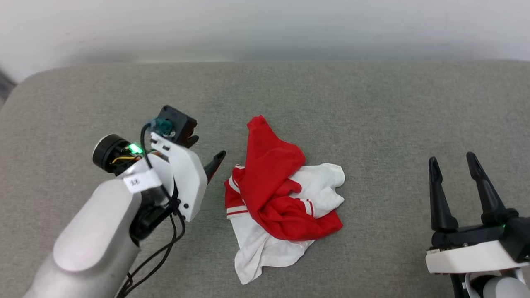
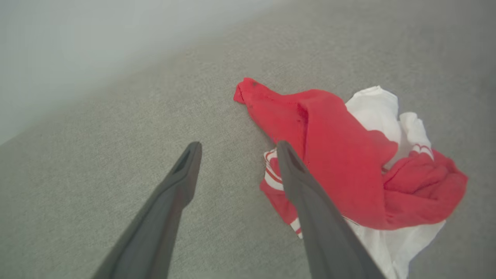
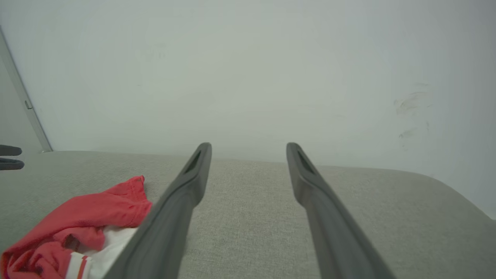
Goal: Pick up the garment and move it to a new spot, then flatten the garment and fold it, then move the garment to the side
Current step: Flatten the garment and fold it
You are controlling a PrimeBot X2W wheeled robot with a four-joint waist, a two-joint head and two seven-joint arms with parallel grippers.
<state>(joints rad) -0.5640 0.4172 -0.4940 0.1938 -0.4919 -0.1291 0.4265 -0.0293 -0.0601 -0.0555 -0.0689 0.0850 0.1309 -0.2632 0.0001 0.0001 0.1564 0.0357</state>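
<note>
The garment [image 1: 281, 198] lies crumpled in a red and white heap in the middle of the grey padded surface, with striped trim showing at its left edge. My left gripper [image 1: 205, 151] hovers just left of the heap, open and empty. In the left wrist view the left gripper [image 2: 238, 145] points at bare fabric beside the garment [image 2: 348, 162], and one finger [image 2: 310, 201] overlaps its striped edge. My right gripper [image 1: 451, 159] stands open and empty well to the right of the heap. Its own view has the right gripper [image 3: 248, 145] aimed at the wall, with the garment [image 3: 89, 217] at lower left.
The grey fabric surface [image 1: 372, 107] stretches wide on all sides of the heap and ends at a pale wall [image 1: 265, 29] behind. Its far left corner [image 1: 29, 82] is rounded. The left arm's black cable [image 1: 165, 244] hangs near the front left.
</note>
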